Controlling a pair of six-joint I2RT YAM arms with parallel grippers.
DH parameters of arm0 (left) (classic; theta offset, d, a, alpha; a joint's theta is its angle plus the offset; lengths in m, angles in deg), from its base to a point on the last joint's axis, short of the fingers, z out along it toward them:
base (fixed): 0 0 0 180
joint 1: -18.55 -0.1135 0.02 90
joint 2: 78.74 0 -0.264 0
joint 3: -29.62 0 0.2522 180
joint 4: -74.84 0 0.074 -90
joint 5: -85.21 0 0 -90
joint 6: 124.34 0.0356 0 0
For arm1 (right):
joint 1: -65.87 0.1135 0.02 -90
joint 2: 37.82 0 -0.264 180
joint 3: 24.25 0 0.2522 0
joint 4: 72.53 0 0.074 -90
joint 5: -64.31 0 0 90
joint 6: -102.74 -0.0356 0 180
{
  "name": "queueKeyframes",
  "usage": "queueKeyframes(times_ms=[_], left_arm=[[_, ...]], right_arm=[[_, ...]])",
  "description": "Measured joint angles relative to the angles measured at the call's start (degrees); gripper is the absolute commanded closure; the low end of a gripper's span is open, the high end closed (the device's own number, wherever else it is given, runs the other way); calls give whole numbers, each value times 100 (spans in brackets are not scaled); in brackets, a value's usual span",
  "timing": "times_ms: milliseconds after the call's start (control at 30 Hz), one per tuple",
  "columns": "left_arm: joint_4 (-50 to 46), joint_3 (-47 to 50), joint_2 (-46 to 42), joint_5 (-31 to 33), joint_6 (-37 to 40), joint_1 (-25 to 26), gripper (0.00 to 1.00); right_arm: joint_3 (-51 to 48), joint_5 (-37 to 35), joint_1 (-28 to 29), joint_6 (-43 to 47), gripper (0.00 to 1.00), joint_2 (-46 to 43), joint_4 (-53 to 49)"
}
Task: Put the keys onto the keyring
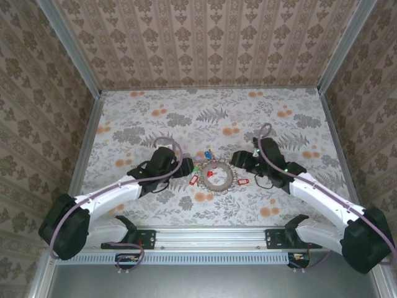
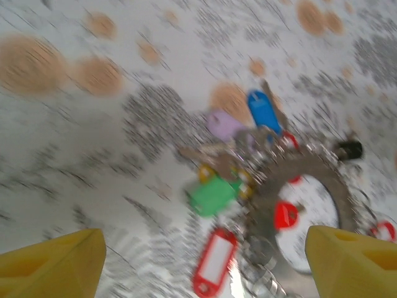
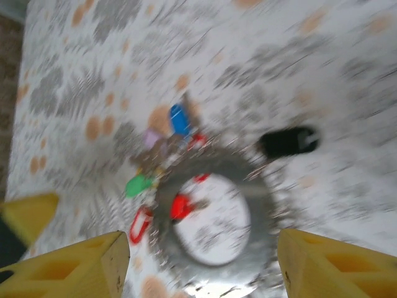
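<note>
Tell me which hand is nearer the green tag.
Left. The left hand sits just beside the green tag on the key ring's left edge; the right hand is across the ring, at its upper right.

Lab test cell, dressed as a home. Damask wallpaper panels (image 1: 205, 37) in aluminium framing (image 1: 69, 43) box a floral-print table (image 1: 155, 105). Mounting rail (image 1: 211, 236) along near edge.
</note>
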Motion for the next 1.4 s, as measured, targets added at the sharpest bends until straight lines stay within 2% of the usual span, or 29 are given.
queueKeyframes(times_ms=[100, 200, 300, 400, 600, 667, 833, 933, 967, 1300, 1400], left_arm=[[131, 31, 74, -116, -192, 411, 23], [216, -9, 234, -122, -398, 822, 25], [400, -33, 535, -107, -629, 1174, 28], [498, -35, 804, -55, -835, 1329, 31], [841, -74, 1285, 17, -1036, 1327, 40], [922, -136, 1458, 24, -1056, 1325, 48], [1180, -168, 1770, 7, -1169, 1222, 58], [1364, -166, 1954, -57, -1217, 1040, 69], [1456, -166, 2041, -87, -1196, 955, 71], [2109, -396, 2618, -448, -1176, 566, 78], [2116, -511, 2736, -476, -1134, 511, 79]], right_arm=[[13, 516, -496, 551, 46, 313, -153], [157, 1047, -623, 977, 52, 1078, -328], [459, 1493, -636, 1237, 52, 2026, -354], [686, 1718, -636, 1434, 51, 2575, -354], [1128, 1893, -684, 1803, 52, 3069, -463], [1231, 1939, -704, 1882, 52, 3235, -457], [1311, 2094, -761, 1985, 53, 3624, -468], [1373, 2352, -841, 2031, 54, 3722, -463], [1373, 2426, -874, 2033, 58, 3753, -448], [1386, 3209, -1049, 2055, 59, 4052, -85], [1384, 3316, -1095, 2057, 66, 4083, -50]])
